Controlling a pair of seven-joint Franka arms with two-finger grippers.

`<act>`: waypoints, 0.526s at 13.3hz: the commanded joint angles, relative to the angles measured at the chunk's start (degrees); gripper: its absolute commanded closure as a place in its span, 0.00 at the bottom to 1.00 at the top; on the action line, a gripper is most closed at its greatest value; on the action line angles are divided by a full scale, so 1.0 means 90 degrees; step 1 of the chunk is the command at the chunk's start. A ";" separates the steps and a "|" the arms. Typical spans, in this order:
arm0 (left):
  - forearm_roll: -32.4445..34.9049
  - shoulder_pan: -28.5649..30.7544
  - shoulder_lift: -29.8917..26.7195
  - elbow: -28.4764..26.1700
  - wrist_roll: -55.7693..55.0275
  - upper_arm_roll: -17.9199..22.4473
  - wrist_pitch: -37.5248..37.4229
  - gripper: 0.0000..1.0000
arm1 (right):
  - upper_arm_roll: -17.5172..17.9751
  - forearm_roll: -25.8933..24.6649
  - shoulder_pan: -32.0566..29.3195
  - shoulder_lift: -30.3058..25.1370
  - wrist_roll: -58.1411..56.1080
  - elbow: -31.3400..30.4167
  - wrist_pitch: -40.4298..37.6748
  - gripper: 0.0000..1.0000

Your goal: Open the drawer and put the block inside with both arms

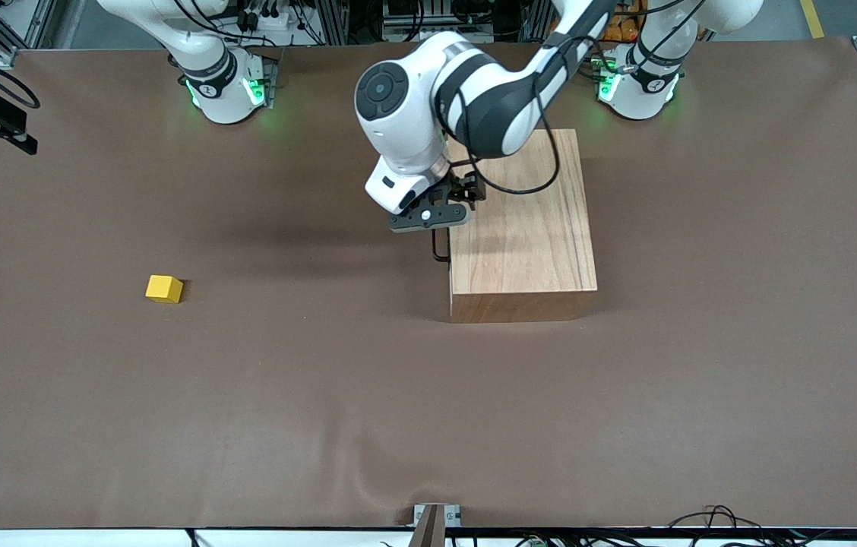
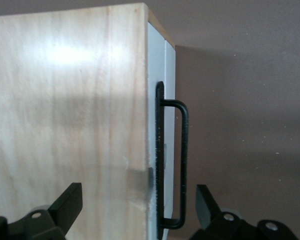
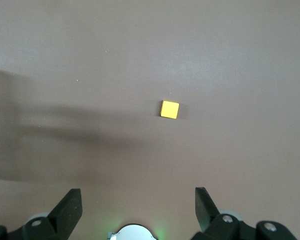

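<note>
We saw the block (image 1: pixel 164 289) on the table toward the right arm's end, well apart from the box (image 1: pixel 523 228). The right gripper (image 3: pixel 135 210) waited high, fingers spread. The left gripper (image 2: pixel 139 207), spread, was above and near the handle (image 2: pixel 177 165) of the closed drawer (image 2: pixel 169 90). If it closed off-centre, the handle could slip out.

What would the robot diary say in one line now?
drawer: shut | left end effector: open near handle | right end effector: open above block
</note>
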 commanded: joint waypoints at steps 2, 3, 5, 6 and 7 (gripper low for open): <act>0.0139 -0.0330 0.0389 0.0262 -0.0737 0.0105 0.0479 0.00 | 0.0060 -0.0073 -0.0076 -0.0090 -0.0078 -0.0048 -0.0035 0.00; 0.0139 -0.0437 0.0468 0.0311 -0.0923 0.0124 0.0598 0.00 | 0.0060 -0.0073 -0.0076 -0.0090 -0.0078 -0.0048 -0.0025 0.00; 0.0139 -0.0584 0.0653 0.0321 -0.0983 0.0231 0.0647 0.00 | 0.0060 -0.0063 -0.0086 -0.0090 -0.0069 -0.0048 -0.0025 0.00; 0.0139 -0.0633 0.0683 0.0321 -0.0983 0.0290 0.0706 0.00 | 0.0060 -0.0063 -0.0086 -0.0090 -0.0069 -0.0048 -0.0025 0.00; 0.0139 -0.0643 0.0683 0.0311 -0.0983 0.0300 0.0716 0.00 | 0.0060 -0.0063 -0.0086 -0.0090 -0.0069 -0.0039 -0.0025 0.00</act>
